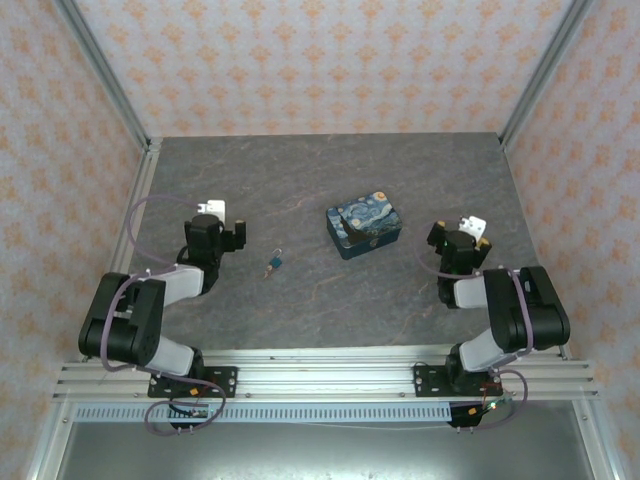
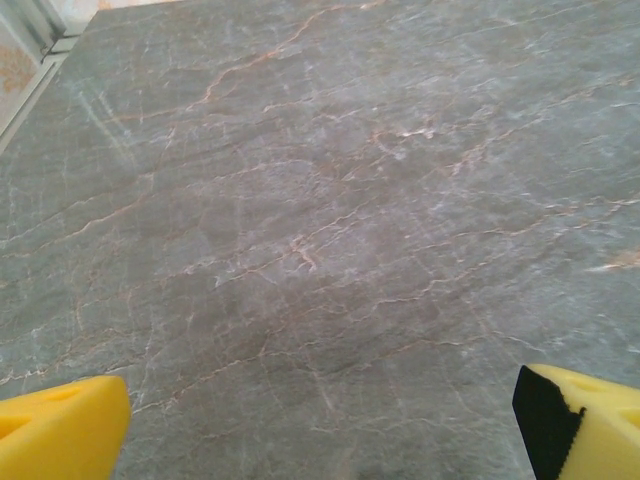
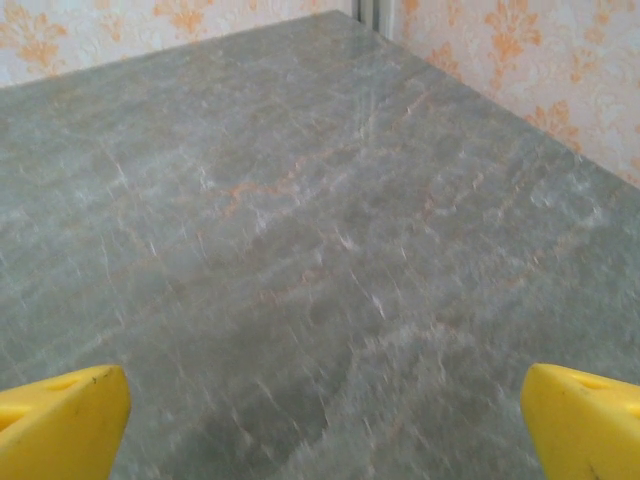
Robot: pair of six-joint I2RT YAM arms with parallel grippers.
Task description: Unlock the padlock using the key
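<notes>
A small teal-blue padlock point(image 1: 276, 264) lies flat on the grey stone desk point(image 1: 330, 320). It sits a bit left of the middle, and nothing touches it. It has a little metal loop on it. It is too tiny in the top view to tell if the key is there. A dark-blue tin box point(image 1: 363, 229) with a swirly night sky painted on it sits further back and to the right, well apart from the padlock. The left end effector point(image 1: 213, 222) is near the padlock, off to its left, but not touching it. In the left wrist view its yellow fingertips point(image 2: 60, 435) are spread far apart, with bare desk between them and nothing held. The right end effector point(image 1: 462, 238) is over by the right side of the desk, to the right of the tin box and far from the padlock. In the right wrist view its yellow fingertips point(image 3: 60, 420) are also wide apart, with bare desk between them. Walls with orange flower shapes point(image 1: 320, 60) stand around the desk.
</notes>
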